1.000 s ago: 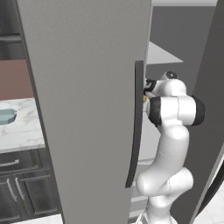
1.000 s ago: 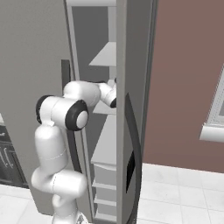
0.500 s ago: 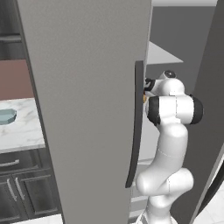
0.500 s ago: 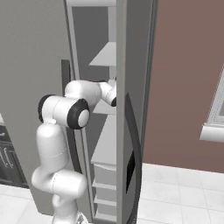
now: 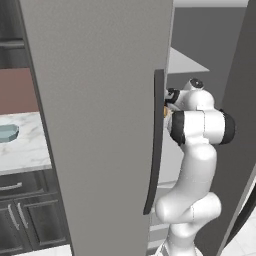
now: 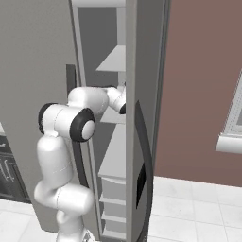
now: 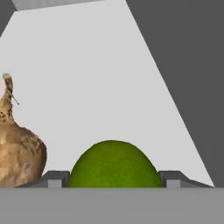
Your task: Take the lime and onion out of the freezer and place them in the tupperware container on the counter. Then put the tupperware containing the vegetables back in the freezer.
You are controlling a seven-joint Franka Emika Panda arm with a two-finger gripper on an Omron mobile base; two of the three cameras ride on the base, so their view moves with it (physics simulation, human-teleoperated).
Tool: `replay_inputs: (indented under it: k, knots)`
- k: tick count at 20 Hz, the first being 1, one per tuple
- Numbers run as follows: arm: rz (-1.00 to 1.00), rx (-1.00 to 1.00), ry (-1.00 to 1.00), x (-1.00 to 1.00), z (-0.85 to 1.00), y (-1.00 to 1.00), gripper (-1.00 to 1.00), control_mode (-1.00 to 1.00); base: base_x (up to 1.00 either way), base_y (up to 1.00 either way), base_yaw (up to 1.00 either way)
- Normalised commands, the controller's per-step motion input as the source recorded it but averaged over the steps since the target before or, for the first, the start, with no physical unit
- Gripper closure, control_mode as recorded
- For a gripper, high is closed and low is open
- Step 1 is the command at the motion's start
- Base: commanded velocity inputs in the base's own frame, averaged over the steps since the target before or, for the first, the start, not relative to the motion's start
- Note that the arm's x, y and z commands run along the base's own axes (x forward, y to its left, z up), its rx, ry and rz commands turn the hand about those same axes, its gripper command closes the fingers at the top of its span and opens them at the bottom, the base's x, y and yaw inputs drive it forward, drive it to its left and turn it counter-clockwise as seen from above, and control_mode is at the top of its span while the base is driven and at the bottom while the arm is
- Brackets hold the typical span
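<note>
Gripper (image 7: 113, 177) inside freezer (image 5: 100, 100), fingertips (image 7: 54, 179) flanking lime (image 7: 113, 165) and pinching it on pale shelf (image 7: 87, 87); onion (image 7: 17, 151) at 9 o'clock.

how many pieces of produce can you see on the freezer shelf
2. The lime sits between the fingers, which have closed against its sides. The onion stands beside it on the pale shelf, partly cut off by the frame edge. Others may be hidden.
</note>
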Motion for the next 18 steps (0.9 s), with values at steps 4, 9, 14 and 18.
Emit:
replay_inputs:
  k: [4, 9, 14, 18]
  knots:
    - [0.0, 0.0, -0.18, -0.91, 0.07, 0.04, 1.0, -1.0, 0.0, 0.0, 0.0]
    - [0.0, 0.0, -0.15, -1.0, 0.38, 0.21, 1.0, -1.0, 0.0, 0.0, 0.0]
    - [0.01, -0.03, -0.05, -1.0, 0.98, 0.33, 1.0, -1.0, 0.0, 0.0, 0.0]
    - [0.03, -0.02, 0.02, -1.0, 1.0, 0.27, 1.0, -1.0, 0.0, 0.0, 0.0]
